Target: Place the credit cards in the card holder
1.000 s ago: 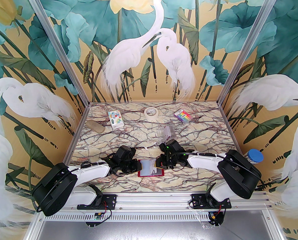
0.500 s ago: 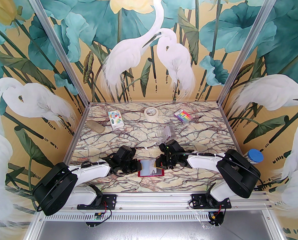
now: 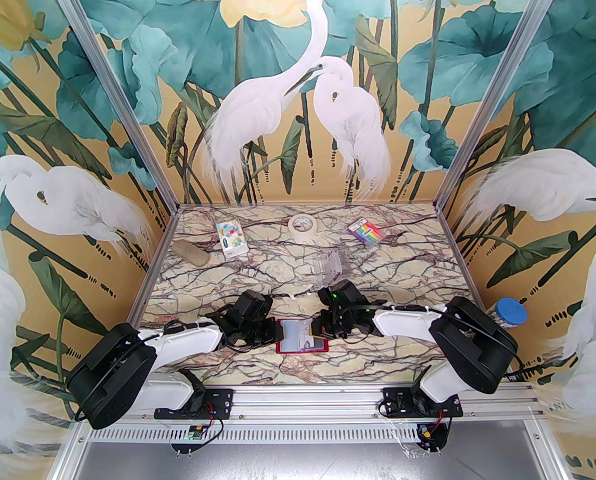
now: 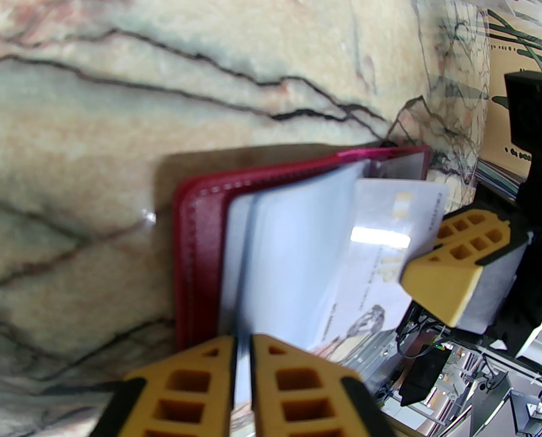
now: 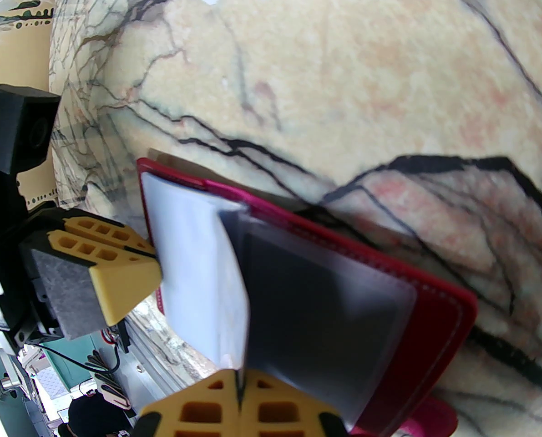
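Dark red leather card holder lies open at the marble table's six o'clock. Left gripper pinches its clear sleeve from nine; right gripper pinches a pale grey plastic card from three. Slide level.

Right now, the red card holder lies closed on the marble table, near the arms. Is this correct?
No, the card holder lies open, not closed: the left wrist view shows its pale inner sleeves fanned up from the red cover. It is on the marble table, near the arms.
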You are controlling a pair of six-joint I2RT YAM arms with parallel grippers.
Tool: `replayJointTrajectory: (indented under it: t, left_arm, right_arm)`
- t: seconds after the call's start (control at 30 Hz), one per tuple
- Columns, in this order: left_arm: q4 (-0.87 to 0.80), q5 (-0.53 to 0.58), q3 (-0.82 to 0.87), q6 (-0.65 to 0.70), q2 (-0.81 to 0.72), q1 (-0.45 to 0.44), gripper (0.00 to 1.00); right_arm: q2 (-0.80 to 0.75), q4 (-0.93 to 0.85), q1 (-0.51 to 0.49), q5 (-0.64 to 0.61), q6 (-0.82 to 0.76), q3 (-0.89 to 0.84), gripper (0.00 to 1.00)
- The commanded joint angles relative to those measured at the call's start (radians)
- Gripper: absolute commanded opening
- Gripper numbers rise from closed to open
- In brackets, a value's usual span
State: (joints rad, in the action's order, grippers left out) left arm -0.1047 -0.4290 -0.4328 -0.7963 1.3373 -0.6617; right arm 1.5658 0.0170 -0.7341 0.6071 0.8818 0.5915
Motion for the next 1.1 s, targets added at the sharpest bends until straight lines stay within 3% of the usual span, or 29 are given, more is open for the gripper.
replayJointTrajectory:
  t: [0.0, 1.07]
  left_arm:
    - [-0.044, 0.036, -0.01, 0.02, 0.025, -0.006, 0.13]
    - [-0.096, 0.087, -0.009, 0.028, 0.038, -0.025, 0.12]
  right_arm:
    - [0.03, -0.064, -0.01, -0.054, -0.046, 0.006, 0.0]
    - [0.056, -0.049, -0.013, -0.085, -0.047, 0.0, 0.0]
